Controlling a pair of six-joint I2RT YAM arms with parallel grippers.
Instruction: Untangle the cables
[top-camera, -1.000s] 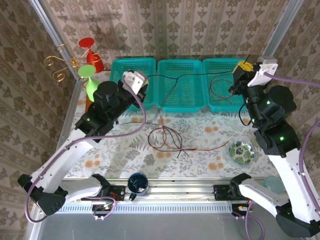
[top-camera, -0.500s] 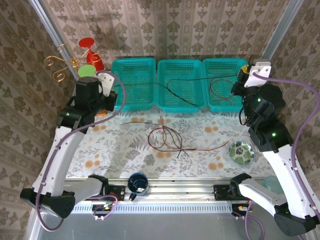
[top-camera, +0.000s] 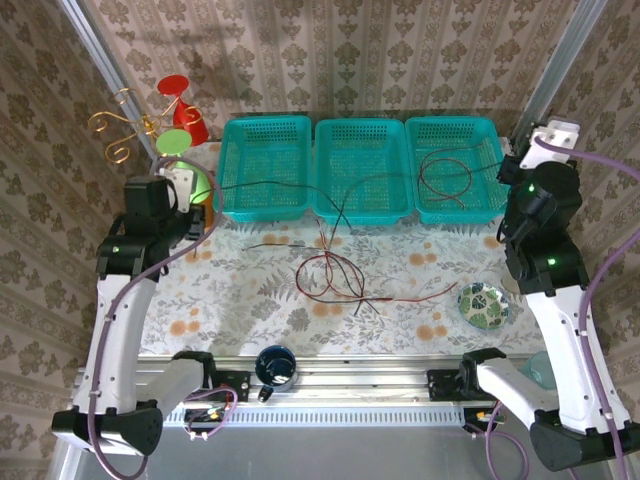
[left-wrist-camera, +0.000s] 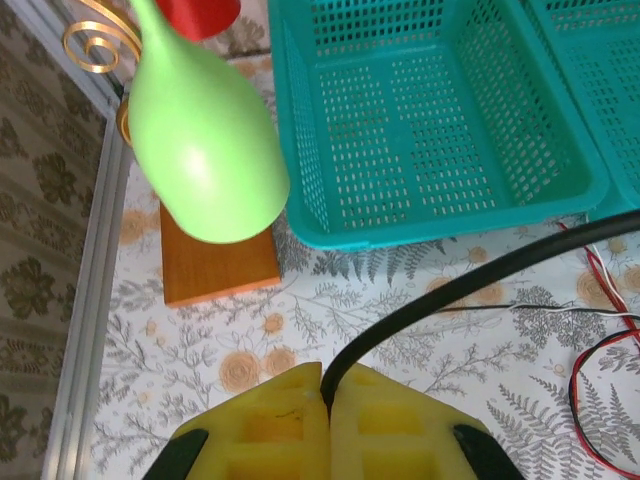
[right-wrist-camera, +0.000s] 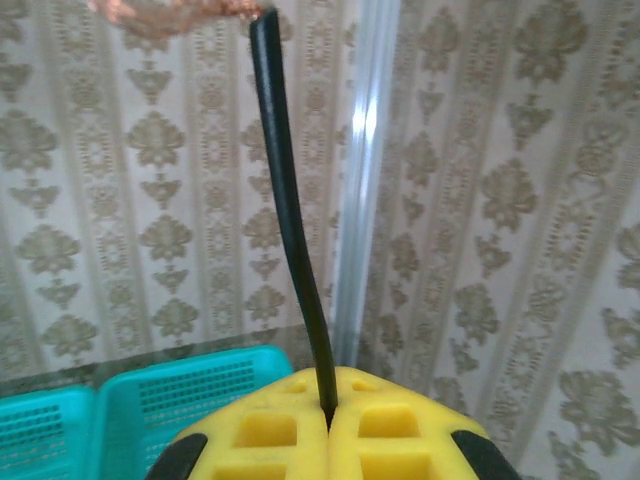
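Two black cables run across the three teal baskets, one from my left gripper (top-camera: 197, 190), one from my right gripper (top-camera: 508, 170). In the left wrist view my left gripper (left-wrist-camera: 328, 395) is shut on one end of one black cable (left-wrist-camera: 480, 280), above the table beside the green vase (left-wrist-camera: 205, 150). My right gripper (right-wrist-camera: 328, 410) is shut on one end of the other black cable (right-wrist-camera: 290, 200), whose bare copper tip (right-wrist-camera: 180, 12) points up. A dark red cable (top-camera: 445, 180) lies coiled in the right basket. More dark red loops (top-camera: 330, 275) lie tangled on the table.
Three teal baskets (top-camera: 365, 215) line the back of the table. A green vase (top-camera: 178, 142), a red one (top-camera: 180, 95) and a gold wire stand (top-camera: 120, 125) crowd the back left, by an orange block (left-wrist-camera: 215, 265). A patterned bowl (top-camera: 483, 305) and a dark cup (top-camera: 275, 365) sit near the front.
Both arms have swung outward, the left to the vase, the right past the right basket. The black cables they hold now hang lower across the baskets.
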